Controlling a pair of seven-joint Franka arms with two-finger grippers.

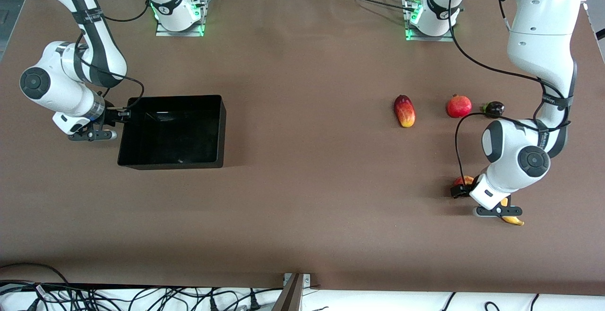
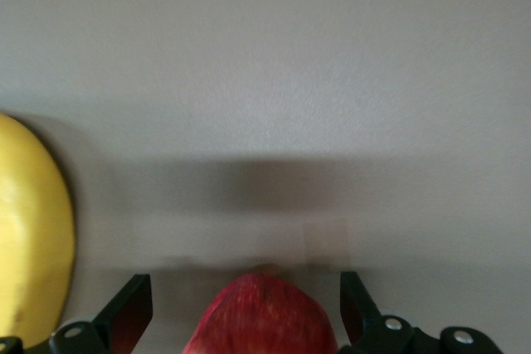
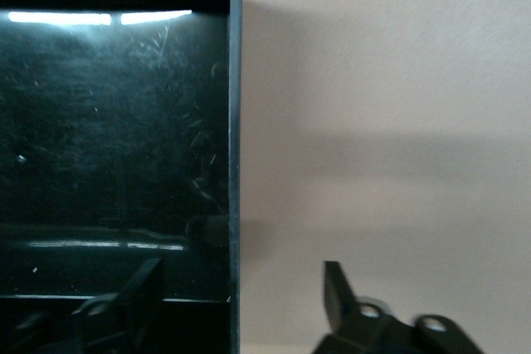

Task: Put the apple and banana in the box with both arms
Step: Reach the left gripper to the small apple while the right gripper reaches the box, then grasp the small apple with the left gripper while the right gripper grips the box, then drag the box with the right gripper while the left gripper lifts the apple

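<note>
Red, round apple with yellowish patches down on the brown table at the left arm's end, between the spread fingers of the black left gripper, untouched by either finger. Long curved yellow banana just beside it, nearer the front camera, largely hidden under the left wrist. Shallow glossy black plastic box well apart at the right arm's end, nothing inside. Black right gripper low at that box's wall, fingers apart, one inside the wall and one outside, not yet pinched. Red-and-yellow elongated mango, red pomegranate and small dark fruit in a row farther from the camera than the apple.
</note>
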